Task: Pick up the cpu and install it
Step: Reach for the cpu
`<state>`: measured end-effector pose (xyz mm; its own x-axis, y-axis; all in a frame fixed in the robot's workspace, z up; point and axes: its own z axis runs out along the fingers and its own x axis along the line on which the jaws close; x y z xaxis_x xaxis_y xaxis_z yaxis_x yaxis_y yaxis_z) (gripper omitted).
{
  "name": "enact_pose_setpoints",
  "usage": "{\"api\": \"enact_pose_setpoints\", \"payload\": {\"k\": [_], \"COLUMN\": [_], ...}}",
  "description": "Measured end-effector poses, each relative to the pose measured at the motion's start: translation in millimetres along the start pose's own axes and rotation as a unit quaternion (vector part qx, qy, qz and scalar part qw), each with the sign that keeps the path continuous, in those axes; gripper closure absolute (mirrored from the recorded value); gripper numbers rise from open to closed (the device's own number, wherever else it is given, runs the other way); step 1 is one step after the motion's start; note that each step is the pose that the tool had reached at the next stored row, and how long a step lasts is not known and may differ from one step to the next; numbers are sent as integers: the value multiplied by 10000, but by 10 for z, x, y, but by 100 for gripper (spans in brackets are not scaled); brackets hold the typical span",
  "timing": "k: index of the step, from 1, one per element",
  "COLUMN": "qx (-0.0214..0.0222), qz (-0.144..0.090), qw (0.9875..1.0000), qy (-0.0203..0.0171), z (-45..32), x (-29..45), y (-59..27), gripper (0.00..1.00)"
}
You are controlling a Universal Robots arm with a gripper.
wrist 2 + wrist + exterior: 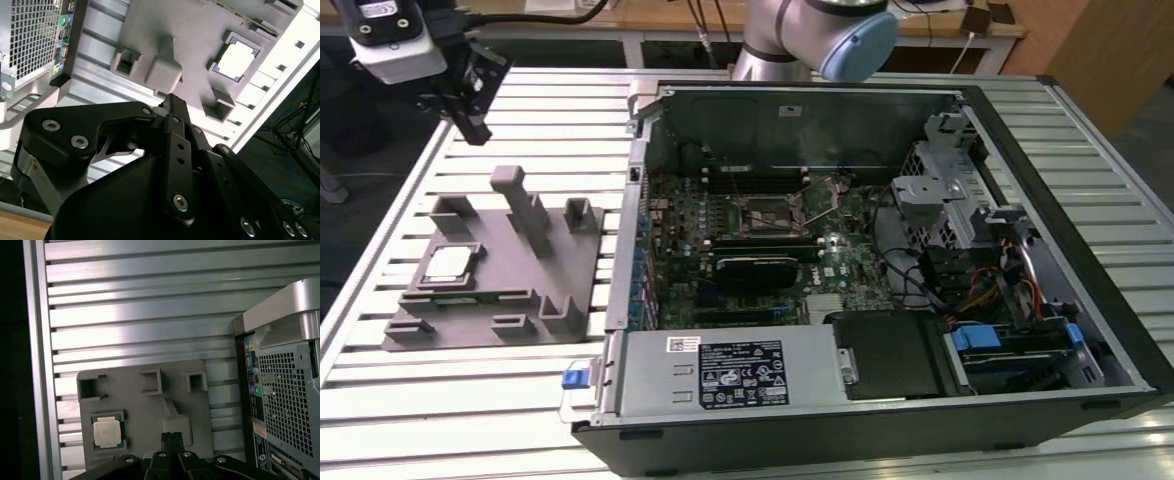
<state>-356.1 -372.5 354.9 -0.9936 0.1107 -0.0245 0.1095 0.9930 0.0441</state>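
In the exterior view the hand (472, 130) hung over the slatted table (547, 110), at about twelve o'clock from the grey moulded tray (520, 300), with its fingers together and nothing between them. The cpu (448, 264) lay flat in a square recess of that tray, at about six o'clock from the hand and well apart from it. Both wrist views showed the closed hand (172, 101) (171, 436) above the tray with the cpu (236, 59) (107, 433) seated in its recess. At three o'clock from the tray stood the open computer case (854, 105), with the motherboard socket (771, 212) inside it.
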Motion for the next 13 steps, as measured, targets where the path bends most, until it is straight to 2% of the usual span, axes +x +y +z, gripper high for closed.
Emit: {"api": "enact_pose_setpoints", "payload": {"k": [7,13], "qx": [0,0], "qz": [0,0], "qw": [10000,10000], "qy": [0,0], "z": [37,109], "x": [168,237], "y": [-20,-31], "gripper": [89,89]}}
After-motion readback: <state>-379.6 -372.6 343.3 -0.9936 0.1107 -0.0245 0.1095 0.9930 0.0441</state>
